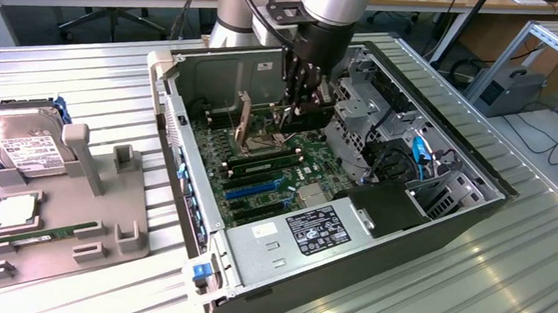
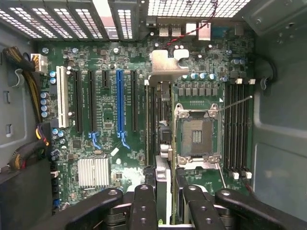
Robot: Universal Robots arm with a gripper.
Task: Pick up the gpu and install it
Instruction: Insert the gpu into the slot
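One end effector point(image 2: 163, 201), part-closed, grips the gpu point(image 2: 160, 120) edge-on above the motherboard point(image 2: 105, 124).

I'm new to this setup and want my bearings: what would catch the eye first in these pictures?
First the open computer case lying on the metal table, its green motherboard bare, with the gripper lowered inside, shut on the gpu, seen edge-on between the slots and the open processor socket. At the exterior view's left, a grey holder carries a hard drive.
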